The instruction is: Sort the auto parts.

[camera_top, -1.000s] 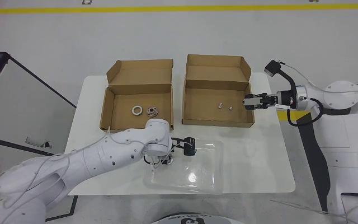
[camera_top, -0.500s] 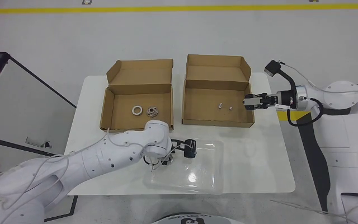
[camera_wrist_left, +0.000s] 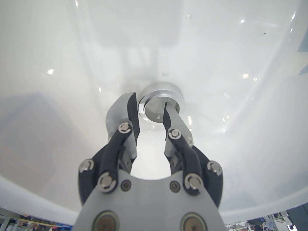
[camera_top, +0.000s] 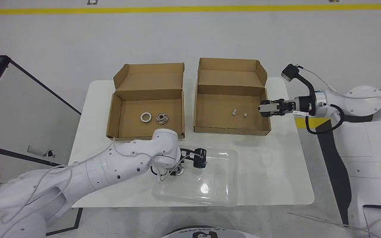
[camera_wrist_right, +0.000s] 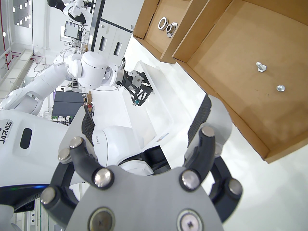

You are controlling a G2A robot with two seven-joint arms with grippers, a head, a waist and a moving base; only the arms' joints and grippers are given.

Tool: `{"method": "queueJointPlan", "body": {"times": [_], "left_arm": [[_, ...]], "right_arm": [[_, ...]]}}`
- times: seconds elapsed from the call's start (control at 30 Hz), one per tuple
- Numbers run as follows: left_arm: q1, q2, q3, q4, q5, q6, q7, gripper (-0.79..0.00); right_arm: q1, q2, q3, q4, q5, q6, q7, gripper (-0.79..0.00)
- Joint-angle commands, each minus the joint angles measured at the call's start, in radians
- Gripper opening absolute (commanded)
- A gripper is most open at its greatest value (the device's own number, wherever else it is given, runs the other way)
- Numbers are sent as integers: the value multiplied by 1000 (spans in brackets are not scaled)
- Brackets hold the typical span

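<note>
Straddles the wall of the metal ring [camera_wrist_left: 163, 91] in the clear tray [camera_top: 221, 178] with left hand [camera_wrist_left: 149, 99] apart, unclamped; holds right hand [camera_wrist_right: 146, 102] apart, empty, beside cardboard box [camera_wrist_right: 240, 56].

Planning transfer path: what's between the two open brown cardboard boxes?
Only a narrow bare strip of white table; the left box and right box stand apart. Clear in the top view.

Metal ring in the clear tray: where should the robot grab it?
By its wall, coming from above, the side its hole faces. The metal ring sits in the clear tray with its hole open towards the left gripper, so one finger can likely go inside the hole and one outside. The open gripper straddles it that way.
</note>
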Motion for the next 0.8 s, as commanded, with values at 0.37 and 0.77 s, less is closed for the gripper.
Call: {"method": "queueJointPlan", "body": {"times": [0.37,0.77], "left_arm": [[2,-10,0,14,4,3,-3,-493],[10,-27,0,41,21,8,-7,-686]], "right_arm": [[0,0,0,0,0,0,0,0],[0,0,0,0,0,0,0,0]]}}
